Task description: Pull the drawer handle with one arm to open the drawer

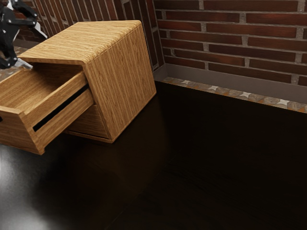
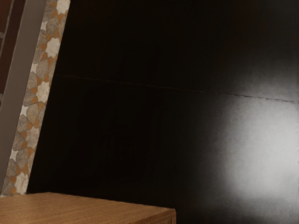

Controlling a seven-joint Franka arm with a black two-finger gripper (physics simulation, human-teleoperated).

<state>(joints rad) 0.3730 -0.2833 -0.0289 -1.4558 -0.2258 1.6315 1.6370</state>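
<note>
A wooden cabinet (image 1: 120,62) stands on the dark table at the exterior view's left. Its upper drawer (image 1: 43,112) is pulled far out toward the left, with its inside showing. The drawer's front reaches the picture's left edge, and its handle is out of sight there. The black arm and hand (image 1: 12,28) hang at the upper left corner, above the open drawer's back part. The arm is cut off by the edge. In the wrist view a wooden corner (image 2: 88,210) lies just under the hand.
The glossy black tabletop (image 1: 206,163) spreads wide to the right of the cabinet. A patterned tile strip (image 1: 240,93) and a grey ledge run along the red brick wall (image 1: 230,33) at the back. The tile strip (image 2: 37,93) borders the tabletop in the wrist view.
</note>
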